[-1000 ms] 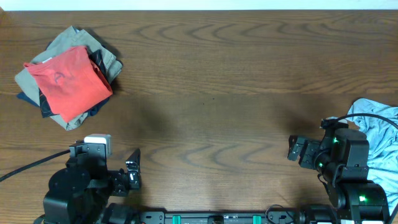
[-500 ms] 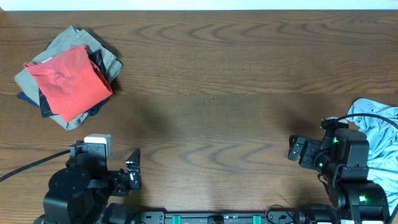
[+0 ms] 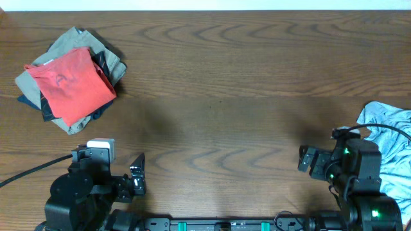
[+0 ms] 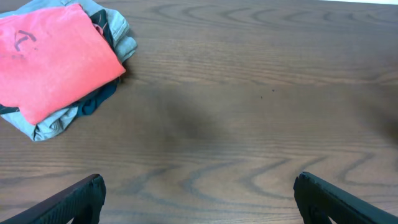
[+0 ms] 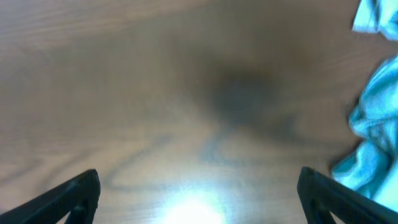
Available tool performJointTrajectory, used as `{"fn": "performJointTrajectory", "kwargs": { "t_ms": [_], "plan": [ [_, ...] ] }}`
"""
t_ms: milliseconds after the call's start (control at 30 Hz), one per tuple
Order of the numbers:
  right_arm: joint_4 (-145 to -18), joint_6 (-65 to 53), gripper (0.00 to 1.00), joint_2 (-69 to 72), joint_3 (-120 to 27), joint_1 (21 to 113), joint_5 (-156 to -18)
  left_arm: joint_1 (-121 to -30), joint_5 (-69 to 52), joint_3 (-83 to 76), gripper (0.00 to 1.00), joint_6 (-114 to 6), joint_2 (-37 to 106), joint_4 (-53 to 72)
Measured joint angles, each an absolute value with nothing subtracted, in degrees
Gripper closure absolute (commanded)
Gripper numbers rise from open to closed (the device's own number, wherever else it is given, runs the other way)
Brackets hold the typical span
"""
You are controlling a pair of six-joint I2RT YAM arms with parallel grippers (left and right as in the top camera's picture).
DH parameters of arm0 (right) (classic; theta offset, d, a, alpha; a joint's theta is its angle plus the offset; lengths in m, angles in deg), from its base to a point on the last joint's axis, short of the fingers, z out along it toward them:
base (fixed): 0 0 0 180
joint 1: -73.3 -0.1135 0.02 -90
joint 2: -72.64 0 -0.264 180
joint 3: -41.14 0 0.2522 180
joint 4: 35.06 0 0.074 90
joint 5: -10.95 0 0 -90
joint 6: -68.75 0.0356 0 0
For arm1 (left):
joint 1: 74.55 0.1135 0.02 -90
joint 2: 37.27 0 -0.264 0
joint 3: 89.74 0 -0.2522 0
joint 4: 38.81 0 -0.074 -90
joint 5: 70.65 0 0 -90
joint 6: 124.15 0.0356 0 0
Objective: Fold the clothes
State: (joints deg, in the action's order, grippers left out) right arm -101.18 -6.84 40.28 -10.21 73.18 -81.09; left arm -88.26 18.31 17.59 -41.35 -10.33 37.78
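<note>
A stack of folded clothes lies at the far left, a red shirt on top of olive and dark blue pieces; it also shows in the left wrist view. A crumpled light blue garment lies at the right edge, and its edge shows in the right wrist view. My left gripper is open and empty over bare wood at the front left; its fingertips stand wide apart. My right gripper is open and empty, just left of the blue garment.
The wooden table runs across the whole view. A white-topped camera sits on the left arm's wrist. A black cable runs off to the left edge.
My right arm has shifted slightly toward the front edge, but the blue garment by it has not moved. The left arm has not moved.
</note>
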Motion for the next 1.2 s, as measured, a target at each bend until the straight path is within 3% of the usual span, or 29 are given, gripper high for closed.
{"fn": "performJointTrajectory", "kwargs": {
  "t_ms": [767, 933, 1200],
  "plan": [
    [-51.5, -15.67, 0.01, 71.32, 24.92, 69.36, -85.05, -88.26, 18.34, 17.76, 0.02, -41.35, -10.33, 37.82],
    [-47.7, -20.74, 0.01, 71.8, 26.86, 69.36, -85.03, -88.26, 18.34, 17.76, 0.02, -41.35, -10.33, 37.85],
    [-52.42, -25.85, 0.01, 71.8, 26.97, 69.36, -84.94, -88.26, 18.31, 17.76, 0.02, -41.35, -10.33, 37.82]
  ]
}}
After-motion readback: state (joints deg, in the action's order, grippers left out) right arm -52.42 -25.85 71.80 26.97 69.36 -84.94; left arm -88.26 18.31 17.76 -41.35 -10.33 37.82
